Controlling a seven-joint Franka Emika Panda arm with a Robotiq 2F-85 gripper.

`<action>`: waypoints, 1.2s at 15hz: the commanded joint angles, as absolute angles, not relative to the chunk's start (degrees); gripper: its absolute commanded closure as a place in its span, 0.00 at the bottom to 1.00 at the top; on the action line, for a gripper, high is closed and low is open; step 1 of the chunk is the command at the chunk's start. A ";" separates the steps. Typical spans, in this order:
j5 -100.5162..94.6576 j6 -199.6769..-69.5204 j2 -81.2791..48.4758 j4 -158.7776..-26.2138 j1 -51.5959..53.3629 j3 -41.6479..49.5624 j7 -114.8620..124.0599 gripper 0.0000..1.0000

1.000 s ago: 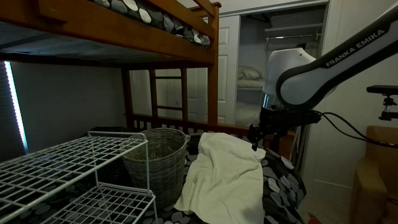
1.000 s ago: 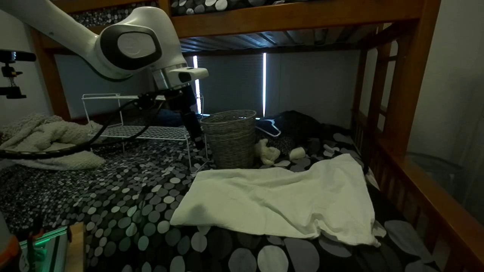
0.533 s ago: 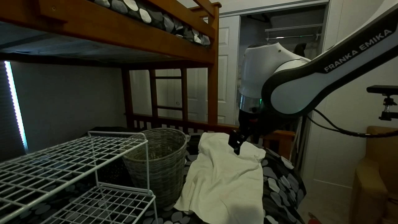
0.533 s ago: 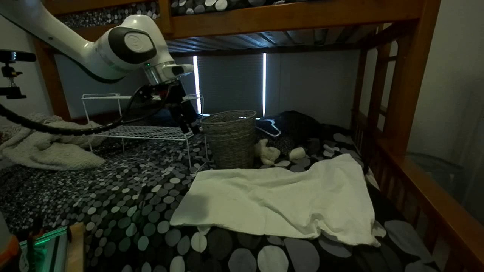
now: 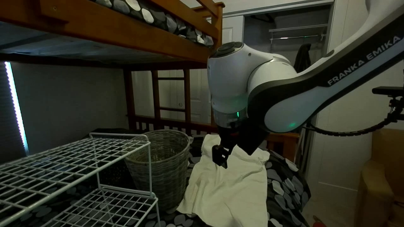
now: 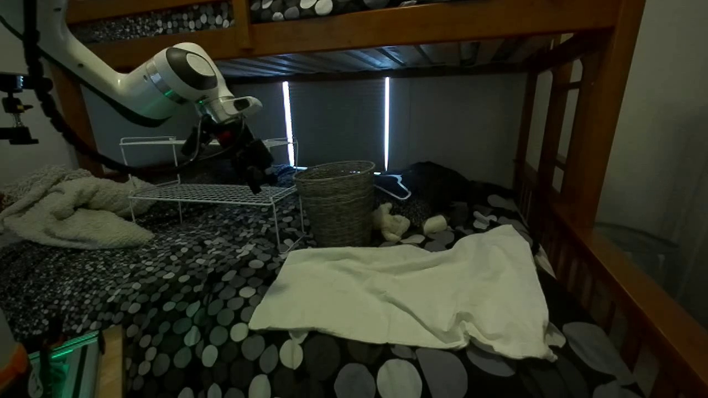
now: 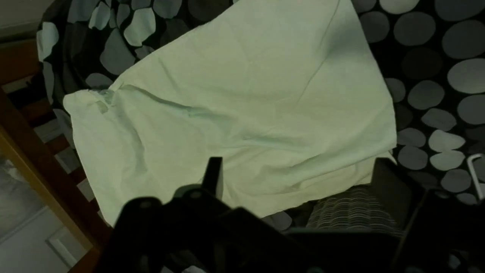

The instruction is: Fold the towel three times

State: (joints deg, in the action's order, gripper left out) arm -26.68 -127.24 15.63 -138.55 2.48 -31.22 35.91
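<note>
On dotted bedding [image 6: 221, 331] lies the towel [image 6: 398, 293] — long axis toward the railing [image 6: 622, 276].

In the wrist view, the top edge crops a rumpled cream cloth towel [image 7: 265, 83], and a black two-fingered gripper [image 7: 298, 162], cut off below, hides part of a round grey-brown wicker basket [image 7: 348, 208]. In an exterior view, a white wire-grid shelf [image 5: 78, 179] is cropped at left; a rounded red object [image 5: 319, 224] at bottom is unidentifiable.

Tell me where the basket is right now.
In an exterior view, the basket stands near mid-picture, just right of the wire rack and behind the towel.
</note>
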 commanded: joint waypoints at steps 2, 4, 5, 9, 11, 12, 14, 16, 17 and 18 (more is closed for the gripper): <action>-28.33 -126.44 13.83 -137.66 5.88 -28.44 36.83 0.00; -28.51 -126.42 13.38 -137.44 5.94 -28.30 36.82 0.00; -28.53 -126.40 13.35 -137.38 5.94 -28.29 36.82 0.00; -31.44 -126.30 9.48 -136.18 6.63 -29.03 37.87 0.00; -34.48 -126.26 6.03 -135.34 8.18 -29.48 37.79 0.00; -36.37 -125.85 3.90 -134.79 9.15 -29.58 38.36 0.00; -39.27 -125.15 0.07 -133.52 11.75 -28.94 39.19 0.00; -41.79 -123.68 -3.64 -132.32 14.22 -27.89 40.65 0.00; -42.44 -123.11 -5.25 -131.90 15.39 -27.12 41.32 0.00; -43.01 -122.37 -6.78 -131.54 16.57 -26.39 42.06 0.00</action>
State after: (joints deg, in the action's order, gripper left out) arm -39.97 -125.42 -1.31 -134.00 12.53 -29.03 39.36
